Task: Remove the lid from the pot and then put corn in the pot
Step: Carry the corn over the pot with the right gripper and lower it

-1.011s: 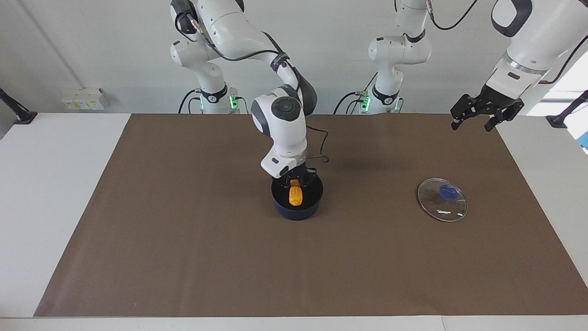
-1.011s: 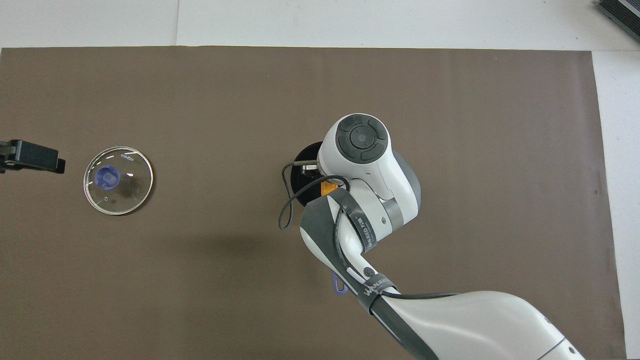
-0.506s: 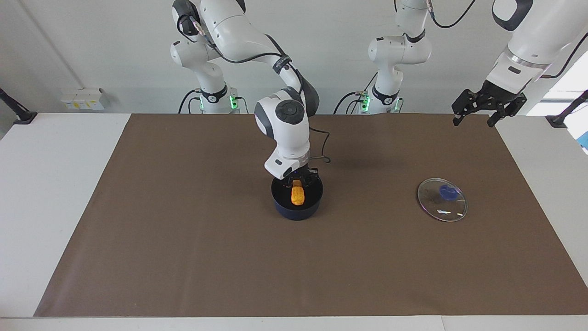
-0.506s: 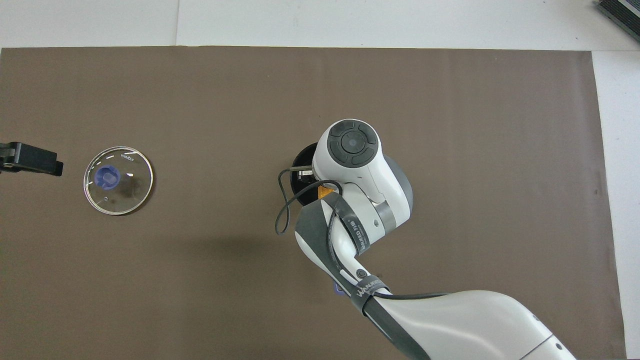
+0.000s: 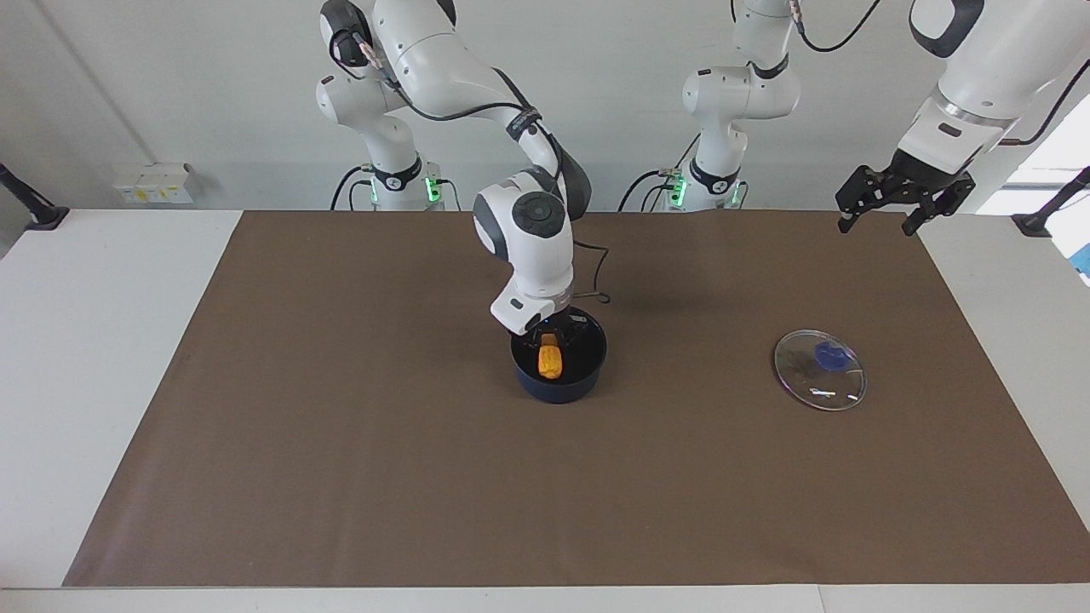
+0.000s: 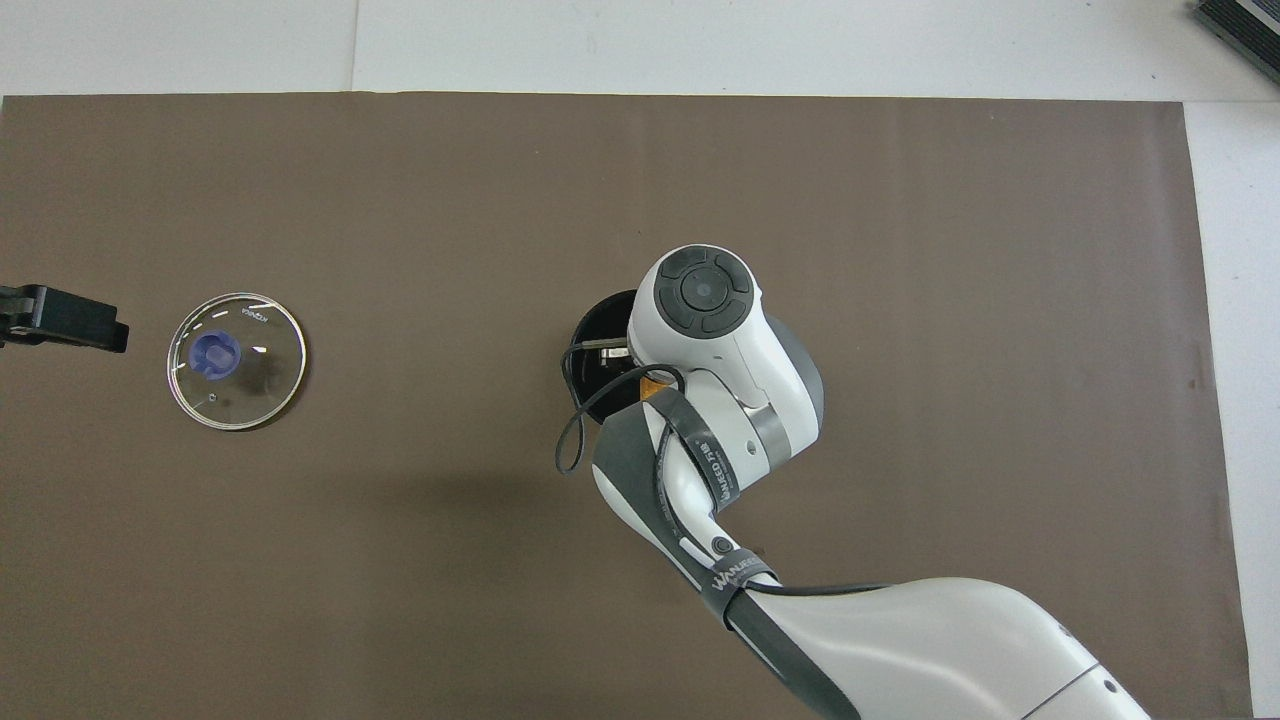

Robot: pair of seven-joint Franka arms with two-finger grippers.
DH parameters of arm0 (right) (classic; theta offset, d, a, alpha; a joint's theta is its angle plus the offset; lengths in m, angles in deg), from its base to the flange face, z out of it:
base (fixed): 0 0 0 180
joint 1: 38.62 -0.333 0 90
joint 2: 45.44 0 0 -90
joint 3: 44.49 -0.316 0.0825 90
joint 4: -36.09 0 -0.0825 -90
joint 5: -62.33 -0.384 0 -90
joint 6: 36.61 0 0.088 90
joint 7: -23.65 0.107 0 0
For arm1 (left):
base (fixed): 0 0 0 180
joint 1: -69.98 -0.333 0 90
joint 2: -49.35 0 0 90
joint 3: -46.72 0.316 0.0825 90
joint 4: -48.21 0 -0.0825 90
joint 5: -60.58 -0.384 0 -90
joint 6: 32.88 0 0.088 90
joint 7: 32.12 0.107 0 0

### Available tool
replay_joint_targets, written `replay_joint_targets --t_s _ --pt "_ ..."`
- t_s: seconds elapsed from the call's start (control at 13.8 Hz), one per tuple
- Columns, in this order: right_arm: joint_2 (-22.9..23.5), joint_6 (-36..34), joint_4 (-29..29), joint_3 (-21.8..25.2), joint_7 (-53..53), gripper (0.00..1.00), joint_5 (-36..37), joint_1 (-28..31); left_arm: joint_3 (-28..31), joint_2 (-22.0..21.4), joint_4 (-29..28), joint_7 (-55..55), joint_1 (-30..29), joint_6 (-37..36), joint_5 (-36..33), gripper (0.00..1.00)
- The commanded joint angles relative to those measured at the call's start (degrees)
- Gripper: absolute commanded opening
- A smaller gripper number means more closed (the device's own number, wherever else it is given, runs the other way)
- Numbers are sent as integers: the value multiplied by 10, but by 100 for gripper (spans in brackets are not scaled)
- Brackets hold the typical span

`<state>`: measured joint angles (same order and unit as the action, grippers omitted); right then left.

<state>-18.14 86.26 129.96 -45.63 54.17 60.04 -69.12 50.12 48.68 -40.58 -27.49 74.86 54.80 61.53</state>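
**Lid off, corn down in the pot but not yet let go**

You have the first half finished: the lid [image 5: 819, 370] lies flat on the brown mat [image 5: 341, 477], well apart from the pot [image 5: 559, 367] and toward the left arm's end of the table. What you have left is the release. The right gripper [image 5: 551, 331] reaches down into the pot's mouth with its fingertips closed on the upper end of the corn [image 5: 550, 361], and the cob hangs inside the pot's walls. Whether its lower end touches the bottom you cannot tell from either view. By my reading, you need only open the fingers and lift the arm clear.

Your left gripper [image 5: 880, 215] waits in the air over the mat's edge at its own end of the table, fingers spread wide and holding nothing.

As for the things themselves: the lid is a round disc of clear glass with a thin bright rim and a blue knob in the middle. The pot is a small, round, dark blue pan, black inside; from overhead the right arm hides most of it, handle included. The corn is a short yellow-orange cob, tapered, with a bumpy skin. The mat looks matte and smooth.
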Motion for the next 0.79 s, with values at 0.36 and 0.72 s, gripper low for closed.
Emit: replay_joint_targets --t_s 0.36,0.72 --pt "-1 25 2 -2 -3 100 -40 -3 2 -1 3 2 -7 -10 -6 100" --pt "-28 10 -7 2 -4 100 -36 4 2 -1 4 2 -5 -10 -7 100"
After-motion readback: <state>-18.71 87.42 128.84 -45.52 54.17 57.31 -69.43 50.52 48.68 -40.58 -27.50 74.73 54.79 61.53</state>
